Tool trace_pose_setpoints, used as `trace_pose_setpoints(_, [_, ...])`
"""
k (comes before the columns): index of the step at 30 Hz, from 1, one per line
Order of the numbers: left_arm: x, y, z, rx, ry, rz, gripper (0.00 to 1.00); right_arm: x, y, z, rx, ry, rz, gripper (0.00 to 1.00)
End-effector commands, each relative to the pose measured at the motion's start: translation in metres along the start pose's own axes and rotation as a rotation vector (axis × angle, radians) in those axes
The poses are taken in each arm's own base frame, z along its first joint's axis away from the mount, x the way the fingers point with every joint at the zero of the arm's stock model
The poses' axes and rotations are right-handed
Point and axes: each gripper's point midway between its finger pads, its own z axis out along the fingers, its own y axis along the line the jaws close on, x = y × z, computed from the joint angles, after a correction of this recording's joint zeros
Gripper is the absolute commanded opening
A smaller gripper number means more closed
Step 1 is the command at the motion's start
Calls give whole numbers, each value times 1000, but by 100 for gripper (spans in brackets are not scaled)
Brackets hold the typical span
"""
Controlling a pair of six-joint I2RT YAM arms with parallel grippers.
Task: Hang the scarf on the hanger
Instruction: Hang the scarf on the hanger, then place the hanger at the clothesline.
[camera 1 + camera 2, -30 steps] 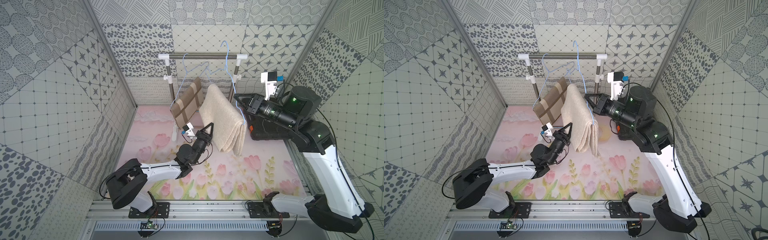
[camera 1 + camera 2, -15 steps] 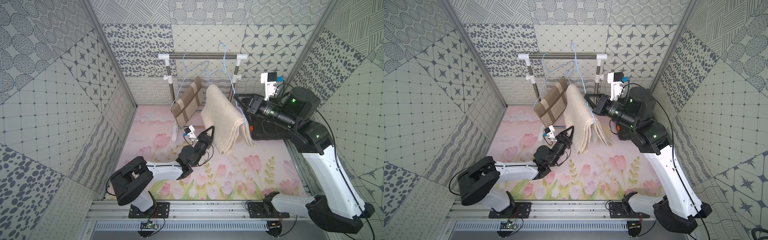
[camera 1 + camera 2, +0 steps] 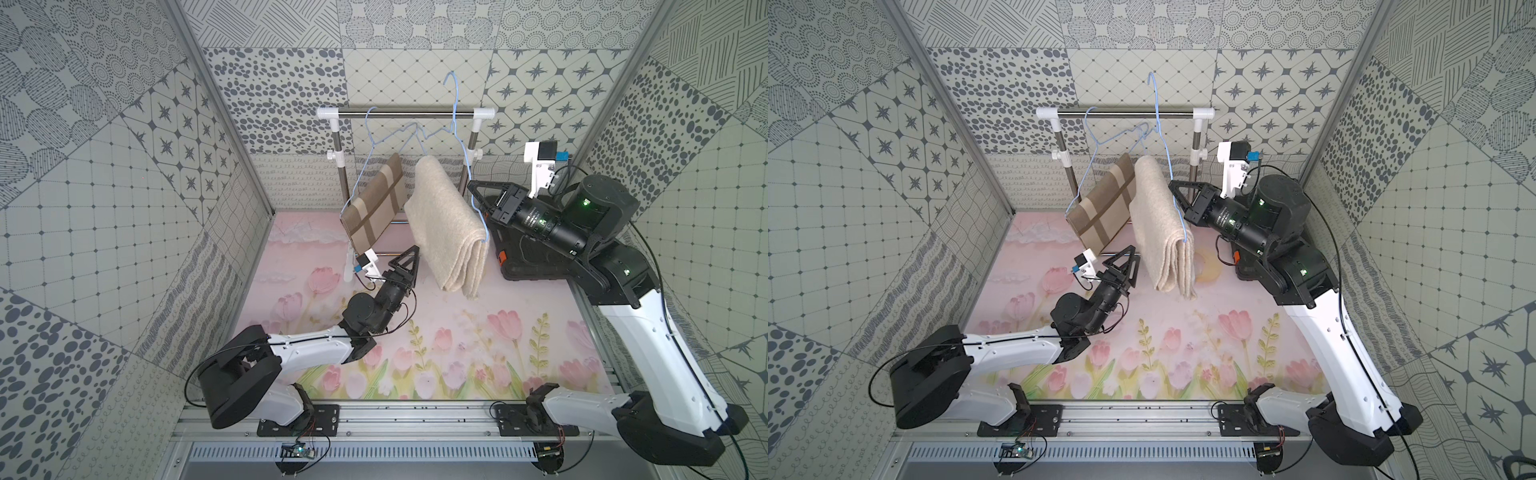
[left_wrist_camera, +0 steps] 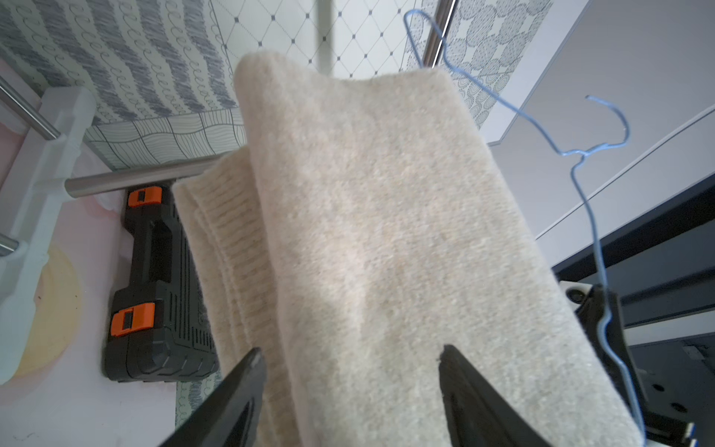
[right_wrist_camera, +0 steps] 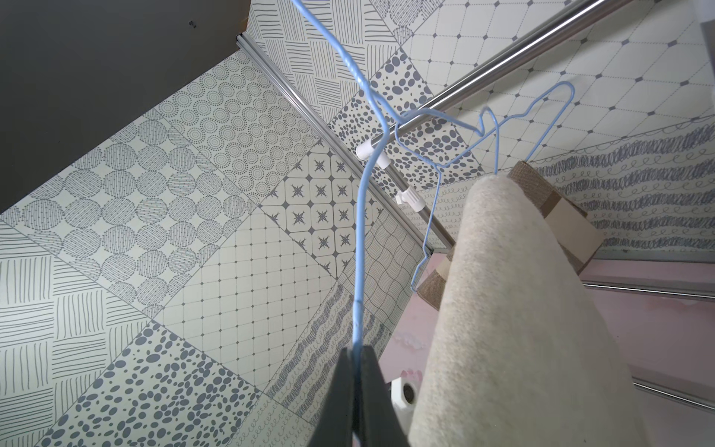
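A folded cream scarf hangs draped over the lower bar of a blue wire hanger, above the floor mat. My right gripper is shut on the hanger's wire at the scarf's right side and holds it up in front of the rack. My left gripper stands open just left of the scarf's lower half. In the left wrist view the scarf fills the space beyond the spread jaws, which grip nothing.
A metal rack stands at the back. On it hangs a second blue hanger carrying a brown checked scarf, close to the left of the cream one. A black toolbox lies on the mat under my right arm.
My left gripper has opened, let go of the cream scarf's edge and drawn back a little. The scarf swung right and now hangs down from the hanger. The right gripper barely moved.
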Motion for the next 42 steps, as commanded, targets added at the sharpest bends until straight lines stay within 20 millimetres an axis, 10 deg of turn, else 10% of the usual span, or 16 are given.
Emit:
trace_pose_setpoints(1, [-28, -6, -22, -52, -22, 98, 74, -27, 10, 0, -43, -112, -34, 0])
trace_pose_setpoints(26, [-85, 8, -55, -254, 28, 174, 76, -23, -143, 106, 118, -150, 45, 0])
trace_pose_setpoints(37, [-97, -12, -68, -302, 35, 364, 78, 29, -161, 81, 228, -48, 70, 0])
trace_pose_setpoints(39, [-99, -15, -69, -313, 40, 400, 79, 31, -160, 75, 237, -44, 55, 10])
trace_pose_setpoints(42, [-102, -22, -69, -328, 46, 452, 80, 31, -160, 71, 247, -31, 38, 52])
